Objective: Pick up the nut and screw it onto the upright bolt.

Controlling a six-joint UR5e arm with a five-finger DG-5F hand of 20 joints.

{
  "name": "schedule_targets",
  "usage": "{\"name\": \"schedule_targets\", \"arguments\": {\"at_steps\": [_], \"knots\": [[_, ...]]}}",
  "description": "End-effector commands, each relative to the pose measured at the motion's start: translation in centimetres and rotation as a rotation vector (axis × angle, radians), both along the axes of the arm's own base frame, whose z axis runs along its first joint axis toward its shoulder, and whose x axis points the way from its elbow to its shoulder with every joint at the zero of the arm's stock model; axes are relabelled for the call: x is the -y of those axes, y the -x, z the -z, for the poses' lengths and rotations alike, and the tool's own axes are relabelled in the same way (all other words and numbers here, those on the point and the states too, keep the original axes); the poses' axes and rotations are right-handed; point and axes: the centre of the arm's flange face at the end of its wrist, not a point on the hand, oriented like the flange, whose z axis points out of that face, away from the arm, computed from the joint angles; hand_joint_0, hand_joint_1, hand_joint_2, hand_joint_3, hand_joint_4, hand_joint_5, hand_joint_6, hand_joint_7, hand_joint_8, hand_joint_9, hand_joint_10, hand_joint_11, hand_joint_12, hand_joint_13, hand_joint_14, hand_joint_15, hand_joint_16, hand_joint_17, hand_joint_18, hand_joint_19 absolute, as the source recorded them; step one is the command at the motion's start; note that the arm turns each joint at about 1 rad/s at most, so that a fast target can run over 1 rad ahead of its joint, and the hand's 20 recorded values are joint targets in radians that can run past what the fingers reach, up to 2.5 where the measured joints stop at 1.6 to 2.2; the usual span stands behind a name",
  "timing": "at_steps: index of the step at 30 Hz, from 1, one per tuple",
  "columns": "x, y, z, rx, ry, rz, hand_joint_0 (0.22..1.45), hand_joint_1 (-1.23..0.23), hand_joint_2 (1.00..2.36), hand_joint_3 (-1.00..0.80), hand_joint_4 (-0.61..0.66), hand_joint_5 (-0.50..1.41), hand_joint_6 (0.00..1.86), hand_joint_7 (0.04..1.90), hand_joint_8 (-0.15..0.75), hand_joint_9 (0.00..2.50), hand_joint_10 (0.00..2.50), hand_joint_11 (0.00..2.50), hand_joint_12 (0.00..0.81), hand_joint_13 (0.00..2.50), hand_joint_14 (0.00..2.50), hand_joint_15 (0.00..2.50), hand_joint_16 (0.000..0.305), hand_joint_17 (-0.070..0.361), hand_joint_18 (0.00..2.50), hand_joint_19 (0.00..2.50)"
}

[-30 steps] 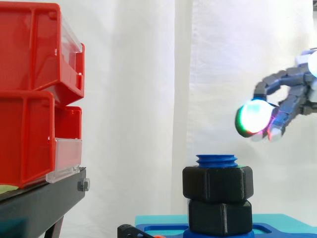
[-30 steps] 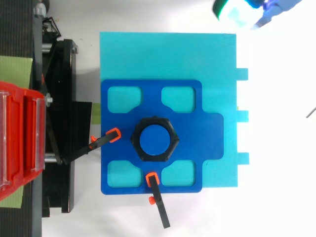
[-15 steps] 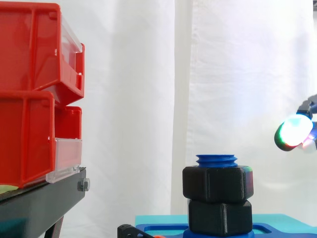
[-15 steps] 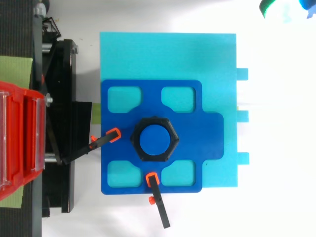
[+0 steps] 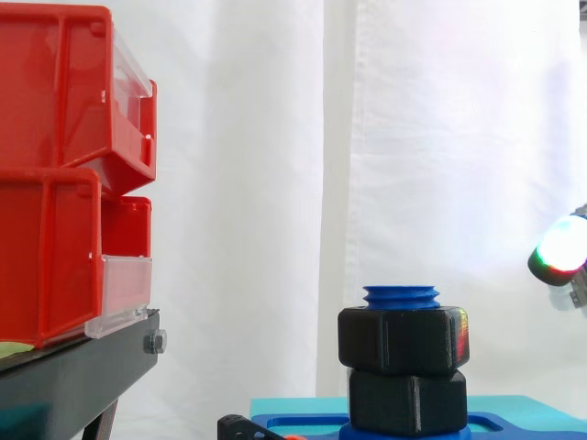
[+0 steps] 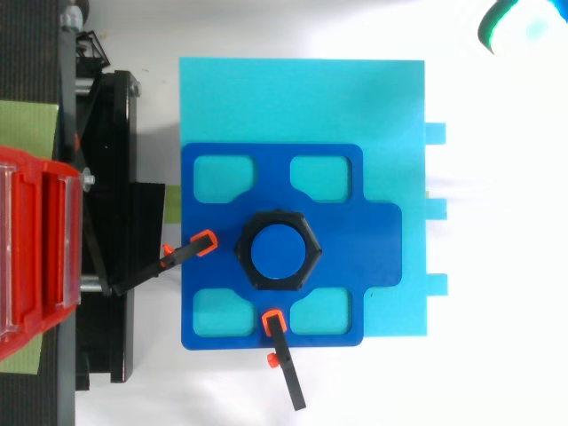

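Note:
A blue upright bolt (image 5: 401,295) rises from a dark blue fixture plate (image 6: 382,240). A black hex nut (image 5: 404,339) sits threaded near the bolt's top, above a second black hex piece (image 5: 408,401). From above, the nut (image 6: 241,251) rings the bolt's blue end (image 6: 277,251). My hand (image 5: 561,249) is at the right edge of the side view, well to the right of the nut and a little above it. In the top view the hand (image 6: 515,22) is at the upper right corner, beyond the cyan board (image 6: 302,98).
Red bins (image 5: 55,165) are stacked on a black stand (image 6: 115,177) to the left. Two orange-tipped black clamps (image 6: 204,242) (image 6: 273,319) hold the fixture plate on its left and near sides. A white curtain hangs behind.
My hand has drawn back to the right, away from the bolt, until just a glowing part remains at the view's edge. The nut and bolt have not moved.

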Motion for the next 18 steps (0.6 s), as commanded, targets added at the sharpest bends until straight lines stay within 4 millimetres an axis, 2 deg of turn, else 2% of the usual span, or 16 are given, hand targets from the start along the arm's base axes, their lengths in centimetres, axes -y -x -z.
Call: {"name": "schedule_targets", "arguments": {"at_steps": [1,9,18], "knots": [[-0.04,0.17,0.08,0.006,-0.130,0.018,0.47,-0.44,1.00,-0.50,0.06,-0.24,0.50,0.60,0.176,0.17,0.00,0.00,0.325,0.00,0.00,0.00,0.049,0.109,0.00,0.00],[-0.03,0.17,0.08,0.004,-0.116,0.017,0.48,-0.45,1.00,-0.50,0.06,-0.24,0.50,0.63,0.171,0.18,0.00,0.00,0.317,0.00,0.00,0.00,0.048,0.108,0.00,0.00],[-0.03,0.17,0.08,0.004,-0.116,0.017,0.46,-0.42,1.00,-0.50,0.07,-0.24,0.50,0.80,0.178,0.12,0.00,0.00,0.326,0.00,0.00,0.00,0.050,0.113,0.00,0.00]]}}
